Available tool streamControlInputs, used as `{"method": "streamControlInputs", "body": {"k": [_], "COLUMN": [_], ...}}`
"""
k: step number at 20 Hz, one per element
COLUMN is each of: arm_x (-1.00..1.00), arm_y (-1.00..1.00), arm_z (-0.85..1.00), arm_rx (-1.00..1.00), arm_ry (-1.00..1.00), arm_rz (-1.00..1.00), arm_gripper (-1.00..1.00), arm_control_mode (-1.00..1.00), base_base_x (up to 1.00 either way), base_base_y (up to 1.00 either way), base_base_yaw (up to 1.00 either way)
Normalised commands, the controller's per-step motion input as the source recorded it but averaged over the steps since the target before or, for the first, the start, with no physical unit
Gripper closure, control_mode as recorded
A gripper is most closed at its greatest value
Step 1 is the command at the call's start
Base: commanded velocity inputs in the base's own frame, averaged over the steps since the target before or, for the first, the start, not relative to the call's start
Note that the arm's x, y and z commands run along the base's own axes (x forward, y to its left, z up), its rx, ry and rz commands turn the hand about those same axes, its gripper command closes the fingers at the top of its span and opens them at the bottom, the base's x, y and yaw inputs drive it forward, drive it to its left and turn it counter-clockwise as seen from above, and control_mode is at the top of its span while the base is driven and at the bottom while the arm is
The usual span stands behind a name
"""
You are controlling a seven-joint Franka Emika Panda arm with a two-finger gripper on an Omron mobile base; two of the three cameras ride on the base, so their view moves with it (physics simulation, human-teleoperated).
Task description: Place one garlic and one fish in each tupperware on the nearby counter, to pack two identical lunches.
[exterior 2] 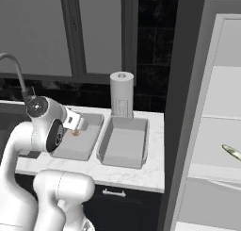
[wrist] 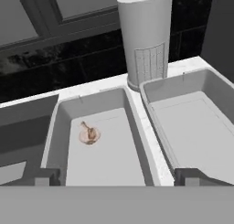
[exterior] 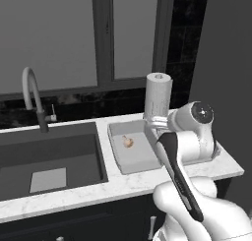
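Two grey tupperware tubs stand side by side on the white marble counter (exterior: 123,186). The left tupperware (wrist: 109,159) holds one garlic (wrist: 89,135), and the same garlic (exterior: 128,142) shows from the left base. The right tupperware (wrist: 192,127) is empty, as its bare floor (exterior 2: 122,145) shows. My gripper (wrist: 118,177) hovers over the near rims of both tubs, open, with nothing between its fingertips (wrist: 43,176). A slim silvery-green shape that looks like a fish (exterior 2: 230,152) lies on a white shelf at the far right.
A paper towel roll (wrist: 146,40) stands just behind the tubs against the dark backsplash. The dark sunken sink (exterior: 54,156) with its curved faucet (exterior: 32,95) lies left of the tubs. A dark tall panel (exterior 2: 183,107) separates the counter from white shelves on the right.
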Motion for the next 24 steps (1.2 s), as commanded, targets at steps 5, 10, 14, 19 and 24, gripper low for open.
{"method": "streamControlInputs", "body": {"k": [5,10,14,19,24], "arm_x": [-0.60,0.00,0.00,0.00,0.00], "arm_y": [-0.06,0.00,0.00,0.00,0.00], "arm_z": [0.13,0.00,0.00,0.00,0.00], "arm_rx": [-0.03,0.00,0.00,0.00,0.00], "arm_ry": [0.00,0.00,0.00,0.00,0.00], "arm_rz": [0.00,0.00,0.00,0.00,0.00], "arm_gripper": [-1.00,-1.00,-1.00,-1.00,-1.00], "arm_control_mode": [1.00,1.00,1.00,1.00,1.00], "base_base_x": [-0.40,-1.00,-1.00,-0.92,-0.45], "base_base_y": [0.00,-0.04,-0.62,-1.00,-0.97], "base_base_yaw": [0.00,0.00,-0.05,-0.24,-0.19]}}
